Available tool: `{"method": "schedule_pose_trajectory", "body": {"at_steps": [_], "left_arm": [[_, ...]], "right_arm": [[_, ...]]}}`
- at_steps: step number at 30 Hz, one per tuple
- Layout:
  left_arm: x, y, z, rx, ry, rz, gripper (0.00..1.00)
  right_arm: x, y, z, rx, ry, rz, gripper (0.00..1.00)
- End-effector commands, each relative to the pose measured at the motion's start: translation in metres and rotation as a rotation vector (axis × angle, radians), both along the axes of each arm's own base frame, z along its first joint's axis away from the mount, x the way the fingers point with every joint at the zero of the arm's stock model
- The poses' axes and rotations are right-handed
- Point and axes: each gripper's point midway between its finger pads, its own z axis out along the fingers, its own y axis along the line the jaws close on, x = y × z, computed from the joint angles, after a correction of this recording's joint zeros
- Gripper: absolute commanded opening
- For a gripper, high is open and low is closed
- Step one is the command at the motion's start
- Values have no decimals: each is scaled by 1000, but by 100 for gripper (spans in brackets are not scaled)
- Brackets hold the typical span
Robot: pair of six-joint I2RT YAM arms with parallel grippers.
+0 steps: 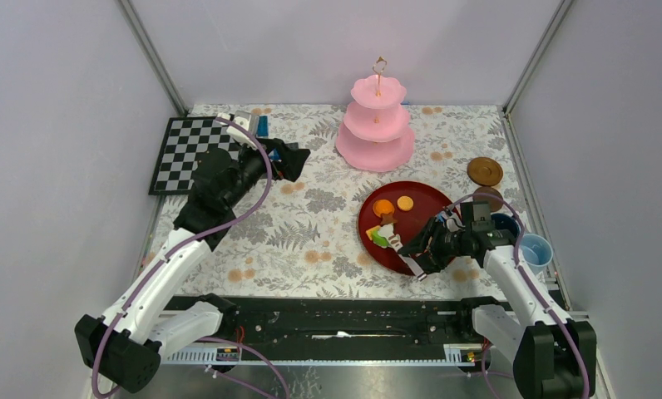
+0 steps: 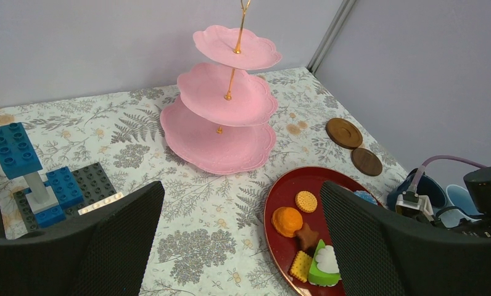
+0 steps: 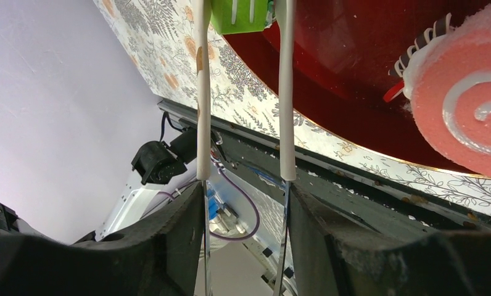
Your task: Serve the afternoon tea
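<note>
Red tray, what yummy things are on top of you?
An orange donut, a round biscuit, a brown star, a square biscuit, a green cake and a pink roll. The right arm hides the tray's near part.

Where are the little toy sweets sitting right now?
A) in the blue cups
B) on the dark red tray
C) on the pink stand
B: the toy sweets lie on the dark red tray, and the three plates of the pink stand are bare.
</note>
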Motion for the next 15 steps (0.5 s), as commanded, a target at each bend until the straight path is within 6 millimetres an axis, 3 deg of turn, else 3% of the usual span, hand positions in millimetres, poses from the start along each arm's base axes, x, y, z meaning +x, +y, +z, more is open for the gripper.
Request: {"method": "schedule_pose_trajectory", "body": {"at_steps": [1,10,15], "left_arm": [[-1,-5,32,-44,-75,-23,99],[-3,-6,33,-49,-76,-31,99],[-4,-6,34,-52,-79,-34,99]], "right_arm": [[2,-1,12,-7,-44,3,36],[6,-14,34,-119,-114,15,23],[15,-26,50,-220,-175,37,21]]}}
